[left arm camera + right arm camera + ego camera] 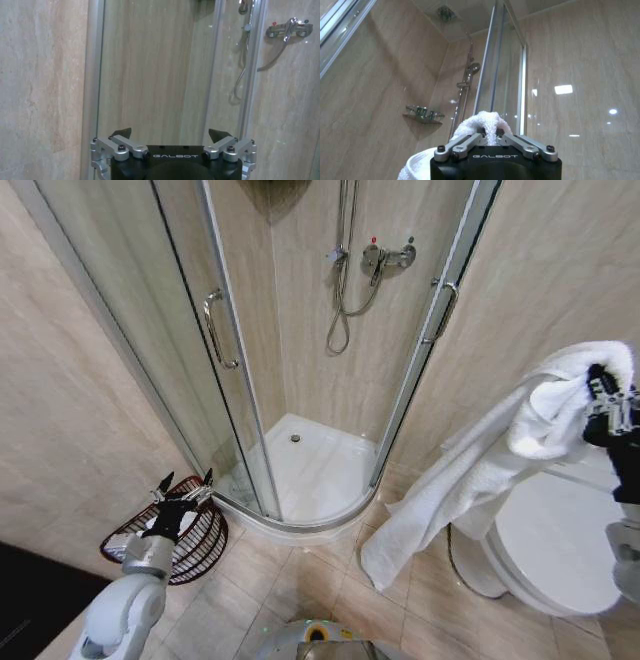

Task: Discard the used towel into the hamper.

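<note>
A white towel (pixel 480 470) hangs in the air at the right, draping down toward the floor beside the toilet. My right gripper (pixel 603 395) is shut on its bunched upper end; in the right wrist view the towel (pixel 482 125) bulges out between the closed fingers of that gripper (pixel 489 135). The hamper (pixel 200 545), a dark reddish-brown openwork basket, stands on the floor at the lower left by the shower's edge. My left gripper (pixel 185 486) hovers just above the hamper's rim, open with nothing in it. In the left wrist view, the left gripper (pixel 171 134) faces the shower glass, fingers spread.
A curved glass shower cabin (pixel 300 470) with a white tray fills the middle, its door handles (pixel 218 330) facing me. A white toilet (pixel 555 545) stands at the right under the towel. Tiled floor (pixel 320 590) lies open between hamper and toilet.
</note>
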{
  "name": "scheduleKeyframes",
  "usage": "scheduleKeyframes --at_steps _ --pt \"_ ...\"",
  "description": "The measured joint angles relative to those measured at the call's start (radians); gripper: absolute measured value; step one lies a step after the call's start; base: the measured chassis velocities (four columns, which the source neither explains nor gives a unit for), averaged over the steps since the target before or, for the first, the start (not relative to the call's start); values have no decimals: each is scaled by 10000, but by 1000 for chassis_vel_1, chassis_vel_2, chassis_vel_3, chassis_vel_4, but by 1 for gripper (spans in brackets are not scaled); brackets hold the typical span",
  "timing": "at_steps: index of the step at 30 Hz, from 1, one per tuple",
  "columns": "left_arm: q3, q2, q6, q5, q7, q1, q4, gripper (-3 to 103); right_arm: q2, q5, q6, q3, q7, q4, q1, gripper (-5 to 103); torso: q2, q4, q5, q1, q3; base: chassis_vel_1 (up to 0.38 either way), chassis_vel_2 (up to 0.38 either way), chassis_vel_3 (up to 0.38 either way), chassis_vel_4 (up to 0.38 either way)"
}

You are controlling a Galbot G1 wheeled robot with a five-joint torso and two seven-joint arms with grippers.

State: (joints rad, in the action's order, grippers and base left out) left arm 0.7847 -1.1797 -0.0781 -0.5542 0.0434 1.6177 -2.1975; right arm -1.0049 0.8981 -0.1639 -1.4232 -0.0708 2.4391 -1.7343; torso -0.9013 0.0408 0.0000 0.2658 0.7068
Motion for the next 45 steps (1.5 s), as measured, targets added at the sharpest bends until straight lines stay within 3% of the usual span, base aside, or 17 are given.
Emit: scheduleKeyframes --at_steps 45 --pt "0 0 0 -1 0 0 0 100 129 333 51 -328 -80 112 -91 4 -2235 0 0 1028 1209 0 0 0 0"
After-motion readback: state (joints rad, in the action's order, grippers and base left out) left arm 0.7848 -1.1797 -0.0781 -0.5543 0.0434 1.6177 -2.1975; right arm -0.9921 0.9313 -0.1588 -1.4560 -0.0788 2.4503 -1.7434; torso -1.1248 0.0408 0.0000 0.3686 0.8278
